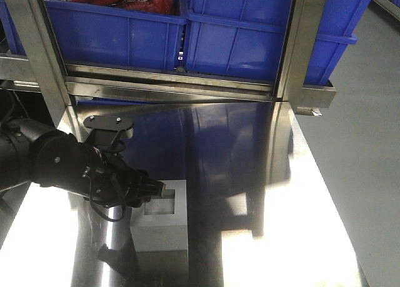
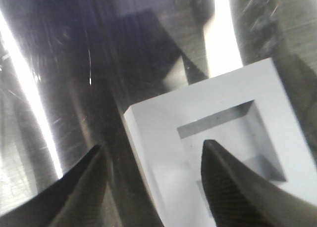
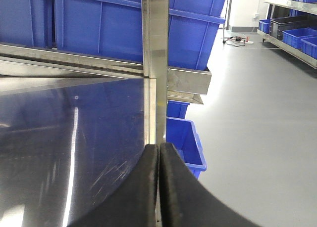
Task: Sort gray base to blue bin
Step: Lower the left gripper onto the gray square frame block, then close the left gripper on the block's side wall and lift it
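Far left, the left gripper [image 1: 156, 189] is down at the base [image 1: 164, 223]. The block sits on the steel table [image 1: 300, 224], towards the front-left, with its pocket facing up.

In close on the left wrist view, the jaws stand fairly wide. One finger [image 2: 74, 192] is outside the block's left wall and the other [image 2: 233, 197] is over the pocket. The wall lies between them, and as far as this blurred view lets us judge, it isn't pinched yet.

How will it handle? We'd call it stiff, with nothing to crush. The matte faces should give the pads good bite, and being hollowed out it's likely light. That wall is the obvious place to take hold, gripped deep rather than at the lip. Held by one side, the block may hang tilted. The table looks slick too, so a nudge before the squeeze could skate it away.

Moving right and back, the blue bin [image 1: 250, 43] sits up on the rack [image 1: 169, 80] behind the table, well apart from the block.

Far right, the right gripper [image 3: 159, 153] has its fingers pressed together on nothing, by the table's right edge.
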Controlling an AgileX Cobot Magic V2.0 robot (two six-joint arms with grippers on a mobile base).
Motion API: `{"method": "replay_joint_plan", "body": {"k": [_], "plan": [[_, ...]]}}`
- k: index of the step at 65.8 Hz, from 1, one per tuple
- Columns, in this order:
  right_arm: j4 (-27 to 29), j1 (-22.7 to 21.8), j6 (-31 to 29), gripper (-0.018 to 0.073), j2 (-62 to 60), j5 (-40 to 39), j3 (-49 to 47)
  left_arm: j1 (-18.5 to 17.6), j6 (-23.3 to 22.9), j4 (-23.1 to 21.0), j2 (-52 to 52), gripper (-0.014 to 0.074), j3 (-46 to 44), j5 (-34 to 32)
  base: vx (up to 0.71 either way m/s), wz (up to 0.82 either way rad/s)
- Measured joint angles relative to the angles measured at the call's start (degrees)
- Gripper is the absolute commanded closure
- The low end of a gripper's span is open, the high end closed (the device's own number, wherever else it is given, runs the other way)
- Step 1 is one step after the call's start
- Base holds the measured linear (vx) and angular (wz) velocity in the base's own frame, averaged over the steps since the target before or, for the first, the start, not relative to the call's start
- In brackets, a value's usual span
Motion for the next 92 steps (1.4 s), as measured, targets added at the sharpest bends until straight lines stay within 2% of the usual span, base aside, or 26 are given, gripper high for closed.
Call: {"method": "replay_joint_plan", "body": {"k": [14, 20, 26, 38, 65, 79, 92], "plan": [[0.00, 0.00, 0.00, 0.0568, 0.00, 0.00, 0.00, -1.49, -0.04, -0.16, 1.88, 0.0188, 0.00, 0.36, 0.00, 0.00], [0.00, 0.00, 0.00, 0.0568, 0.00, 0.00, 0.00, -1.54, -0.04, -0.22, 2.44, 0.0228, 0.00, 0.36, 0.00, 0.00], [0.00, 0.00, 0.00, 0.0568, 0.00, 0.00, 0.00, -1.54, -0.23, -0.10, 2.74, 0.0325, -0.27, 0.42, 0.00, 0.00], [0.00, 0.00, 0.00, 0.0568, 0.00, 0.00, 0.00, -1.58, -0.37, 0.30, 2.80, 0.0606, -0.63, 0.41, 0.00, 0.00], [0.00, 0.00, 0.00, 0.0568, 0.00, 0.00, 0.00, -1.58, 2.23, 0.70, 1.08, 0.0602, -0.20, 0.25, 0.00, 0.00], [0.00, 0.00, 0.00, 0.0568, 0.00, 0.00, 0.00, -1.58, 3.05, 0.82, -7.25, 0.0602, -0.05, -2.11, 0.00, 0.00], [0.00, 0.00, 0.00, 0.0568, 0.00, 0.00, 0.00, -1.61, 5.65, 2.27, -18.89, 0.0602, 5.65, -8.26, 0.00, 0.00]]}}
